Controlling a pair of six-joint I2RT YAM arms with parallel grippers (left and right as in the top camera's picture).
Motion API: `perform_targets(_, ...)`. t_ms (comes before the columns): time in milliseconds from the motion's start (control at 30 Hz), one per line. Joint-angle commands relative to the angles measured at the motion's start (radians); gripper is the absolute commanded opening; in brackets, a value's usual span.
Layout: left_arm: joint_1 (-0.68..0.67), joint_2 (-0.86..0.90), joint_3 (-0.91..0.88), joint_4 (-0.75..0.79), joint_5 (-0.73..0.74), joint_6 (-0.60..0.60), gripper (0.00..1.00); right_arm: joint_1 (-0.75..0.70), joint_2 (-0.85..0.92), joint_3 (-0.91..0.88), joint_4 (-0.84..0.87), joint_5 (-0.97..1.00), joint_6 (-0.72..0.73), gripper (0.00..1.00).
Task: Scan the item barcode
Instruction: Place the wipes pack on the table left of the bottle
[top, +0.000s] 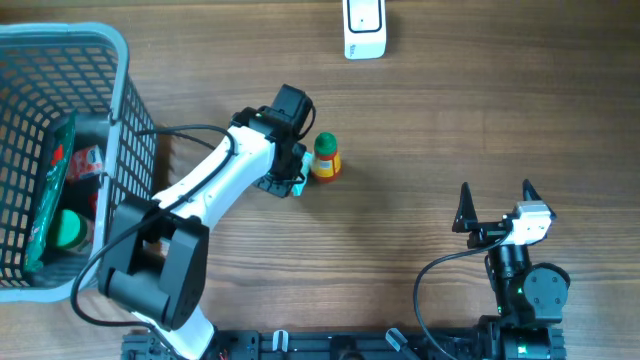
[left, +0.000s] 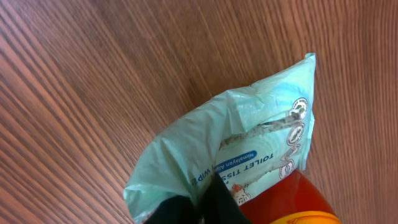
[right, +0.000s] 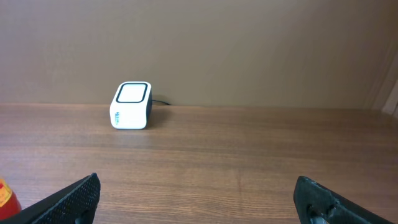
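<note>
The item in my grip is a pale green pack of toilet tissue wipes (left: 249, 137). It rests on the wooden table with my left gripper (left: 200, 202) shut on its crumpled near edge. From overhead only a small corner of the pack (top: 298, 187) shows under the left gripper (top: 293, 178). An orange bottle with a green cap (top: 325, 158) stands upright right against the pack, and its red-orange body (left: 292, 199) fills the corner of the left wrist view. The white barcode scanner (top: 365, 28) sits at the table's far edge. My right gripper (top: 497, 205) stands open and empty near the front right, and faces the scanner (right: 131, 106).
A blue mesh basket (top: 120, 60) stands at the left edge and holds a green packet, a red-and-white pack and a green-lidded item. The orange bottle's edge (right: 5, 196) shows at the far left of the right wrist view. Bare wood lies between the right gripper (right: 199, 193) and the scanner.
</note>
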Motion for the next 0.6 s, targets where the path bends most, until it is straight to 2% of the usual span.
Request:
perform_targets(0, -0.007, -0.008, 0.008, 0.002, -0.017, -0.045, 0.32, 0.003, -0.002, -0.001, 0.002, 0.013, -0.014, 1.00)
perform_targets(67, -0.007, -0.019, 0.008, -0.004, -0.017, -0.045, 0.46, 0.003, -0.002, -0.001, 0.002, 0.013, -0.014, 1.00)
perform_targets(100, -0.007, -0.026, 0.008, -0.006, -0.017, -0.045, 0.57, 0.003, -0.002, -0.001, 0.002, 0.013, -0.013, 1.00)
perform_targets(167, -0.007, -0.049, 0.008, -0.008, -0.023, -0.044, 0.67, 0.003, -0.002, -0.001, 0.002, 0.013, -0.014, 1.00)
perform_targets(333, -0.007, -0.187, 0.009, -0.019, -0.091, -0.031, 0.69, 0.003, -0.002, -0.001, 0.002, 0.013, -0.013, 1.00)
perform_targets(567, 0.000, -0.507, 0.011, -0.024, -0.352, 0.157, 0.76, 0.003, -0.002, -0.001, 0.002, 0.013, -0.014, 1.00)
